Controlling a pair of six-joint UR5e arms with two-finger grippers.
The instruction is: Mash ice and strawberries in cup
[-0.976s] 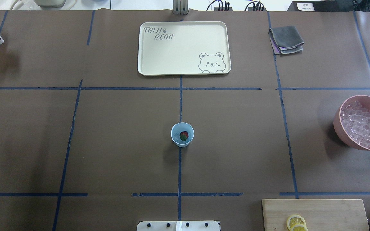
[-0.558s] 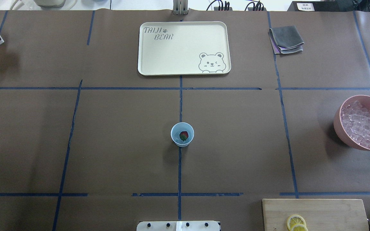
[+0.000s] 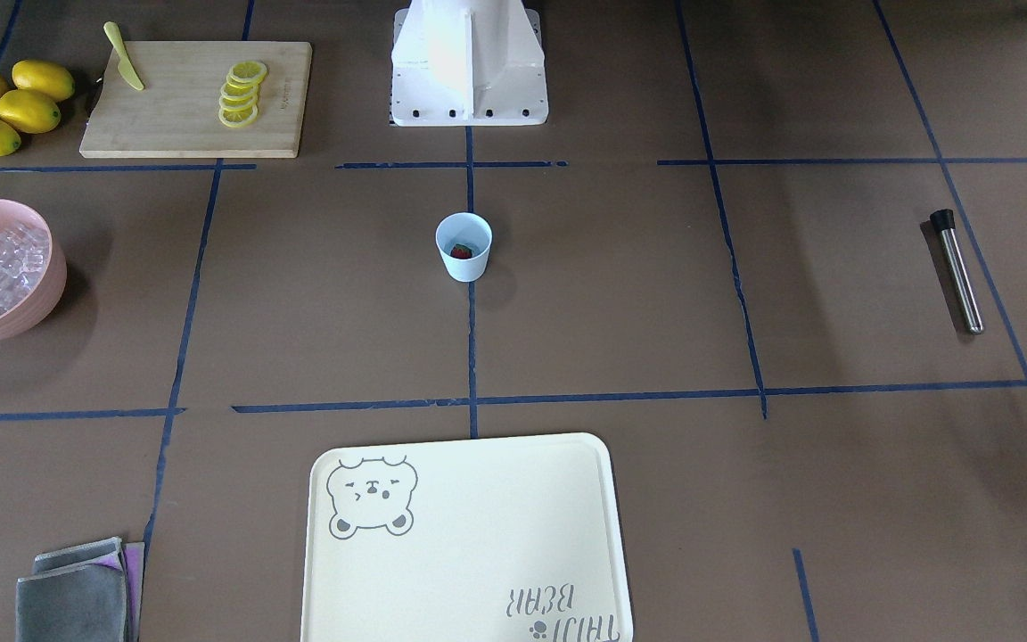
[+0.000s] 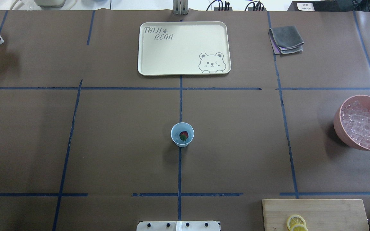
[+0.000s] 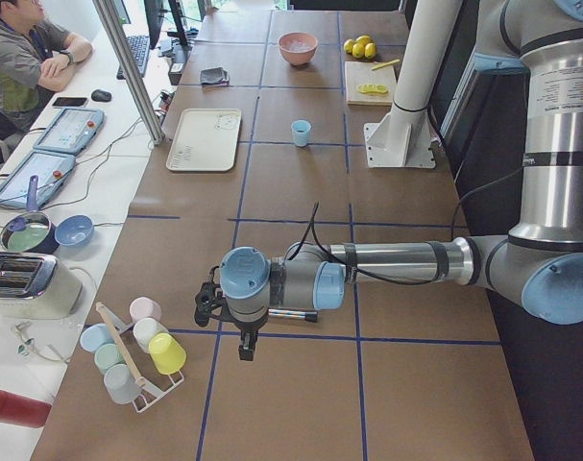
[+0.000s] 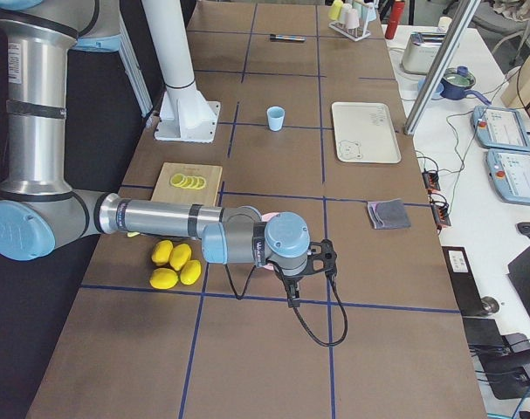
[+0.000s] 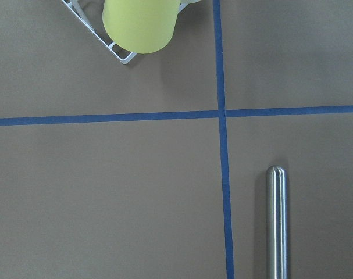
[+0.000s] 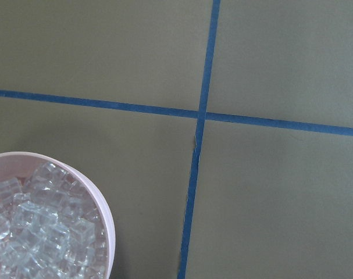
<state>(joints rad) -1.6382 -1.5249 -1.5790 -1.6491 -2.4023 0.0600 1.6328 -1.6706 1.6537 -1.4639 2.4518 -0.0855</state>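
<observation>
Clock directions are read on the overhead view, with 12 o'clock on the side away from the robot.

The brown table [image 4: 124, 144], crossed by blue tape lines, carries everything. The left arm [image 5: 397, 264] reaches out low over the 9 o'clock end and the left gripper [image 5: 245, 351] points down there. It shows only in the side view, so I cannot tell how its jaws stand. The right arm [image 6: 160, 218] stretches over the 3 o'clock end. The right gripper [image 6: 292, 297] hangs near the lemons, and I cannot tell how its jaws stand either.

A cream tray [image 4: 184, 48] with a bear drawing lies at 12 o'clock. A wooden cutting board [image 3: 175, 116] sits at 5 o'clock with lemon slices [image 3: 242, 94] and a yellow knife [image 3: 124, 69] on it. The pink bowl [image 4: 340, 128] at 3 o'clock is heaped with ice [image 4: 361, 123]. Folded grey cloths [image 4: 286, 38] lie at 2 o'clock. A wire rack of coloured cups [image 5: 137, 355] stands past 9 o'clock. Whole lemons [image 3: 10, 105] cluster beside the board.

A steel rod [image 3: 957, 272] with a black cap lies flat at 9 o'clock, below the left wrist.

The cup [image 3: 464, 263] stands upright on the centre tape line, a little toward 6 o'clock, well apart from both grippers. The strawberry [image 4: 183, 136] lies inside it. Any cubes in the cup are too small to make out.
</observation>
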